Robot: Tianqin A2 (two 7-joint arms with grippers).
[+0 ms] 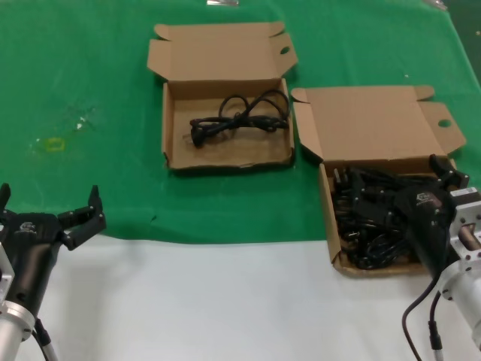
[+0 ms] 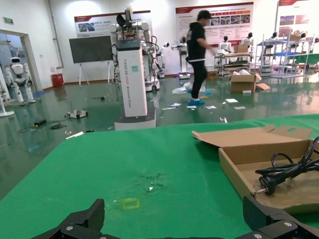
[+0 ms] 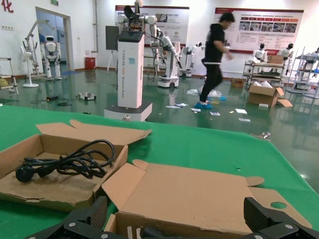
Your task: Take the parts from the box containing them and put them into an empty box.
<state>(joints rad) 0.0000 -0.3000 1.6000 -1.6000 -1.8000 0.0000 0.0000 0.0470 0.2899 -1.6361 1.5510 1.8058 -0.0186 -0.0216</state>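
Note:
The box containing the parts point(image 1: 328, 218) lies at the right, lid point(image 3: 199, 194) open, with a pile of black cords point(image 1: 368, 218) inside. My right gripper point(image 1: 406, 188) hovers over that pile, open, nothing between its fingers point(image 3: 174, 219). The other box point(image 1: 167, 128) sits farther back at the centre and holds one coiled cord point(image 1: 237, 116). The same box point(image 2: 249, 154) and its cord point(image 2: 284, 172) appear in the left wrist view, and that cord point(image 3: 70, 162) also shows in the right wrist view. My left gripper point(image 1: 49, 199) waits open at the near left point(image 2: 174, 219).
A green cloth point(image 1: 90, 75) covers the table's far part, and a bare white strip point(image 1: 225, 301) runs along the near edge. A small yellow mark point(image 1: 54, 144) lies on the cloth at the left. Beyond the table a person point(image 3: 214, 55) walks among parked robots.

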